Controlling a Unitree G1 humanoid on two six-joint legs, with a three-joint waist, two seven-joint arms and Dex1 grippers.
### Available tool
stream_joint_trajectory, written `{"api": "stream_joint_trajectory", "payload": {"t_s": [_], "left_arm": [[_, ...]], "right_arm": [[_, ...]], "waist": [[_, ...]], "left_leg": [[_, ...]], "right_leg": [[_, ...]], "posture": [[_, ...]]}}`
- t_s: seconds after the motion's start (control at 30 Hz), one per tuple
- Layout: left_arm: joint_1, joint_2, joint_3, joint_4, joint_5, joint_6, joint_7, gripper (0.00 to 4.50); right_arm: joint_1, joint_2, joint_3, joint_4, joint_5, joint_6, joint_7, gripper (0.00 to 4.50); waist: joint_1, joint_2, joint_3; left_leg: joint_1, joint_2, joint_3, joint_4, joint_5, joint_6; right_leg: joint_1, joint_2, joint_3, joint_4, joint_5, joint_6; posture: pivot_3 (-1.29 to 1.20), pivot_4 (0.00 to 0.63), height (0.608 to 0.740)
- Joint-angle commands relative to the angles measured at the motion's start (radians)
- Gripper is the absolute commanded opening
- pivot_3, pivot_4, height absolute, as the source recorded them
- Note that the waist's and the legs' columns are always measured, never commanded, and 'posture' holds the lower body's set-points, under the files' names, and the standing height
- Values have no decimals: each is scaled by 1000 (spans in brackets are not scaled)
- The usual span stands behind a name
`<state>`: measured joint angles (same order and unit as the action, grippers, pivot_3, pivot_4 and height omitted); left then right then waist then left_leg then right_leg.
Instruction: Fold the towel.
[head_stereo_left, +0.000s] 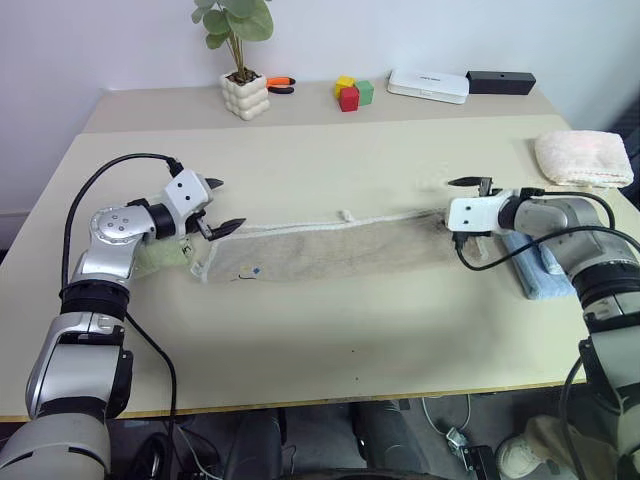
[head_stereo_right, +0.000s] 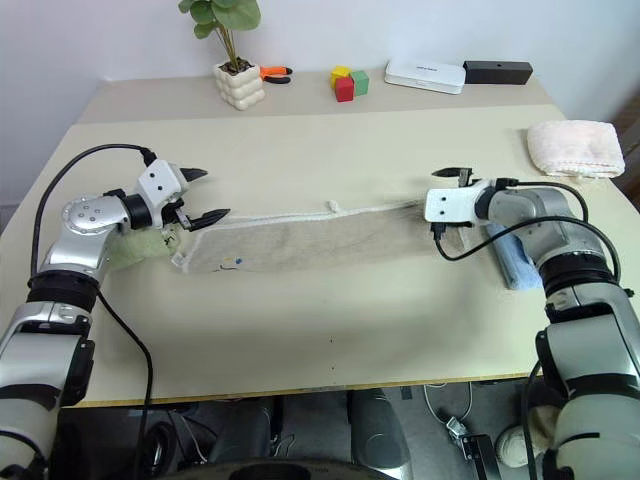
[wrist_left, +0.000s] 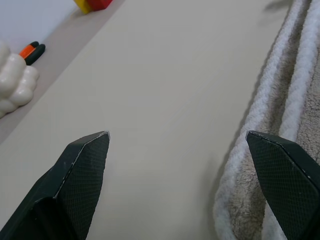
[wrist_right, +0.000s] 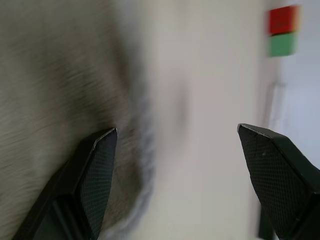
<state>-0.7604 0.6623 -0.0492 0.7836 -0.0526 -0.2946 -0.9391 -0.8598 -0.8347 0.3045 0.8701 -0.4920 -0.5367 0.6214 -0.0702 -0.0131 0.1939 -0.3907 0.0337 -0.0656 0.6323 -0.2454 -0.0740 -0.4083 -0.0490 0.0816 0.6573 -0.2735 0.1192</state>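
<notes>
**Both tools spread wide over the ends of the towel strip**

Here the left tool (head_stereo_left: 222, 206) hangs over the left end of the towel (head_stereo_left: 340, 247), fingers wide apart and gripping nothing. The right tool (head_stereo_left: 468, 208) sits at the towel's right end, likewise spread and empty.

The left wrist view shows what the head views cannot: the towel's thick fleecy edge (wrist_left: 260, 130) running just beside one fingertip (wrist_left: 280, 165), with bare bench (head_stereo_left: 330, 340) between the two fingers. The right wrist view is smeared, with cloth under one finger (wrist_right: 92, 170) and bench between.

The towel lies flat on the bench as a long narrow band, its long axis running left to right across the robot's front, white cord along the far edge, a small loop (head_stereo_left: 345, 214) midway and a dark mark (head_stereo_left: 256, 270) near the left end. A green towel (head_stereo_left: 160, 257) peeks out beneath the left tool; a blue one (head_stereo_left: 535, 268) lies under the right arm.
</notes>
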Motion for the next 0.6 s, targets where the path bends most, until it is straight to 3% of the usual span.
{"api": "stream_joint_trajectory", "payload": {"t_s": [0.03,0.1,0.17,0.23,0.33,0.5,0.53,0.6], "left_arm": [[-8,13,51,-35,-27,4,19,4474],[-6,15,73,-54,-50,37,23,4474],[5,7,120,-121,-113,138,26,4474],[26,-6,160,-208,-184,256,23,3939],[64,-22,190,-341,-237,386,56,2581],[89,-77,209,-484,-283,523,144,17],[97,-100,205,-521,-289,548,167,0],[112,-150,197,-589,-302,599,219,0]], "right_arm": [[-29,-28,-51,-34,34,26,-20,3907],[-28,-17,-89,-48,85,53,-16,3907],[7,49,-208,-136,289,192,55,3907],[49,104,-306,-257,450,356,103,3978],[123,169,-393,-490,615,615,117,3130],[188,266,-407,-718,690,829,30,516],[199,280,-404,-736,686,846,11,51],[216,310,-408,-753,671,870,-44,15]], "waist": [[-3,0,0],[-3,0,0],[-3,0,0],[-4,0,0],[2,0,0],[8,0,0],[9,0,0],[11,0,0]], "left_leg": [[0,0,0,0,0,0],[1,0,0,0,0,0],[0,0,0,0,0,0],[0,1,-1,0,0,0],[0,1,-2,0,0,0],[0,0,-3,2,0,0],[0,0,-3,2,0,0],[0,0,-3,2,0,0]], "right_leg": [[0,0,0,0,0,0],[0,0,0,1,0,0],[0,0,0,1,0,0],[0,1,0,1,0,0],[0,0,-1,3,0,0],[0,0,-2,4,0,0],[0,0,-2,4,0,0],[0,0,-2,4,0,0]], "posture": [[0,150,740],[0,150,740],[0,150,740],[0,150,740],[0,150,740],[0,150,740],[0,150,740],[0,150,740]]}}
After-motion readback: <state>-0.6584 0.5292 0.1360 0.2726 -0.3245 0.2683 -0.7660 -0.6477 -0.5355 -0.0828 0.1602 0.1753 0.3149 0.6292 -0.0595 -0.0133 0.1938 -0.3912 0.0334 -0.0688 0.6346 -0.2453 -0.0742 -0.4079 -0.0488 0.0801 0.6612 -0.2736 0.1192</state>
